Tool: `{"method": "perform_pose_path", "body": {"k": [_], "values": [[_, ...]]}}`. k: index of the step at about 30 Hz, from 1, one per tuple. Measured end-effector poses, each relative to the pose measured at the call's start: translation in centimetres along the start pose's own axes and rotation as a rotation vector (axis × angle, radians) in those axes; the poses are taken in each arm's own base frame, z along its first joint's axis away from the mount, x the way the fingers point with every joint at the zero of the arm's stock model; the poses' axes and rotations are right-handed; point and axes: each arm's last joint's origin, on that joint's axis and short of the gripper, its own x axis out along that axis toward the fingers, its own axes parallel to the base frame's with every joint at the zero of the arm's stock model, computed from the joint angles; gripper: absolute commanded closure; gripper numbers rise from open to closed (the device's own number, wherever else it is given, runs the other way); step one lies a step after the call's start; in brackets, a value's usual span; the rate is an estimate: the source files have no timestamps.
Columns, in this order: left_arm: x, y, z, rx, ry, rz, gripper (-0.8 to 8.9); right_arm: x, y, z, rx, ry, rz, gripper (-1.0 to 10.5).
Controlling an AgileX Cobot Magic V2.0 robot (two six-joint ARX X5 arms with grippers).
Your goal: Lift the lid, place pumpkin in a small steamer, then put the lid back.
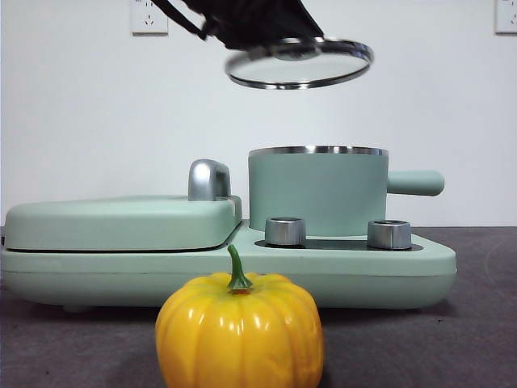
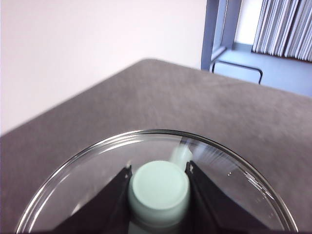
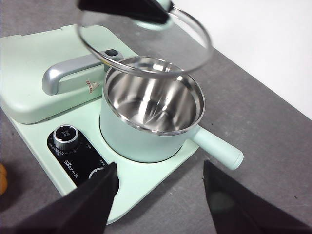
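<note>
Going left to right in front view. Griddle cover point(image 1: 121, 222) sitting flat at far left with chrome handle point(image 1: 208, 179) at its right end, closed, not part of this step. Pumpkin point(image 1: 240, 331) sitting on dark table point(image 1: 477, 323) in front of the appliance base point(image 1: 339, 271), near camera, stem up, untouched, well apart from both grippers. Waiting to be picked, likely by the free arm.

Lid point(image 1: 300, 65) hanging high above the small steamer point(image 1: 317, 190), tilted, clear of its rim, nothing touching below. Left gripper point(image 2: 158, 187) clamping the mint knob point(image 2: 159, 187) between both jaws, jaws closed tight against its sides; holding by the knob presumably to keep glass and rim free. Lid kept up and slightly left of pot centre, likely to leave the opening free for loading.

Small steamer standing on the base, steel inside empty in right wrist view, side handle point(image 1: 416, 183) pointing right. Two steel dials point(image 1: 285, 230) in front of it.

Right gripper point(image 3: 158, 195) hovering just in front of the pot, jaws part open, gripping nothing. Looking ready for the pumpkin grab next.
</note>
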Motion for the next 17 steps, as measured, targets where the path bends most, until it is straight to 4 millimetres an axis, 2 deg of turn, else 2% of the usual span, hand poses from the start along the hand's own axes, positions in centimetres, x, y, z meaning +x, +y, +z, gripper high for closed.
{"method": "perform_pose_path", "body": {"k": [6,10,17], "values": [[-4.2,-0.6,1.5,-0.04,0.086,0.008,8.04,0.0,0.0,0.0,0.0,-0.001,0.004,6.5],[-7.4,-0.7,2.6,-0.047,0.113,0.11,8.04,0.0,0.1,-0.1,0.003,0.007,0.008,5.7],[-11.1,0.1,2.3,-0.084,0.225,0.215,8.04,0.1,0.4,0.0,0.003,-0.01,0.071,5.6]]}}
